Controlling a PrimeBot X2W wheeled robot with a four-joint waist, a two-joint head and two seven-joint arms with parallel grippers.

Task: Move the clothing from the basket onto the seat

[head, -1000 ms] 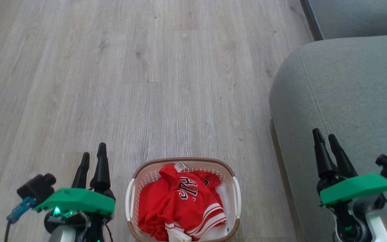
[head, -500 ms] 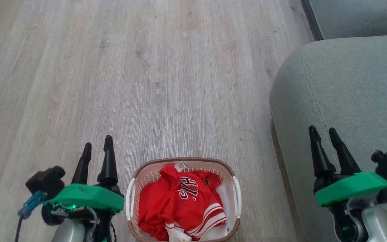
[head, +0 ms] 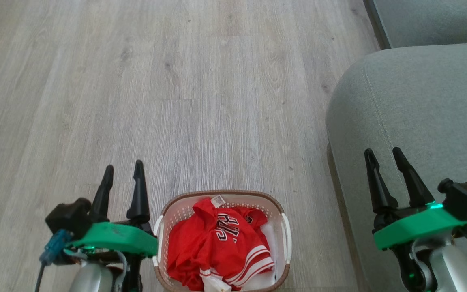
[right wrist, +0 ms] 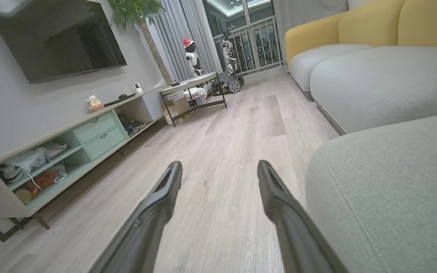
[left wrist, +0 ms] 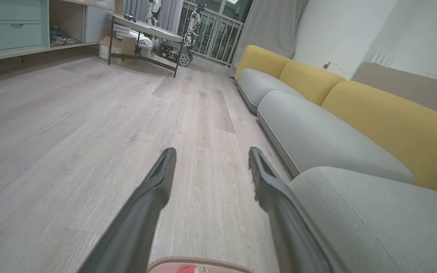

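Observation:
Red clothing (head: 217, 247) with white stripes and lettering lies bunched in the pinkish-beige basket (head: 222, 196), which stands on the floor at the bottom centre of the head view. The grey-green seat (head: 420, 105) fills the right side. My left gripper (head: 123, 170) hovers open just left of the basket, with nothing between its fingers. My right gripper (head: 382, 154) is open and empty above the seat's front edge. The left wrist view shows the left gripper (left wrist: 209, 153), the basket rim (left wrist: 203, 261) at the bottom edge and the seat (left wrist: 374, 220). The right wrist view shows the right gripper (right wrist: 220, 167) beside the seat (right wrist: 393, 182).
Pale wood floor (head: 176, 101) stretches ahead. A second sofa cushion (head: 432, 20) lies behind the seat, with yellow backrests (left wrist: 385, 113) along the wall. A TV console (right wrist: 70, 148) and a metal-legged table (right wrist: 192, 91) stand across the room.
Both arms have shifted: the left gripper moved right toward the basket and forward, the right gripper moved slightly left and forward. Both stayed open. Basket and clothing have not moved.

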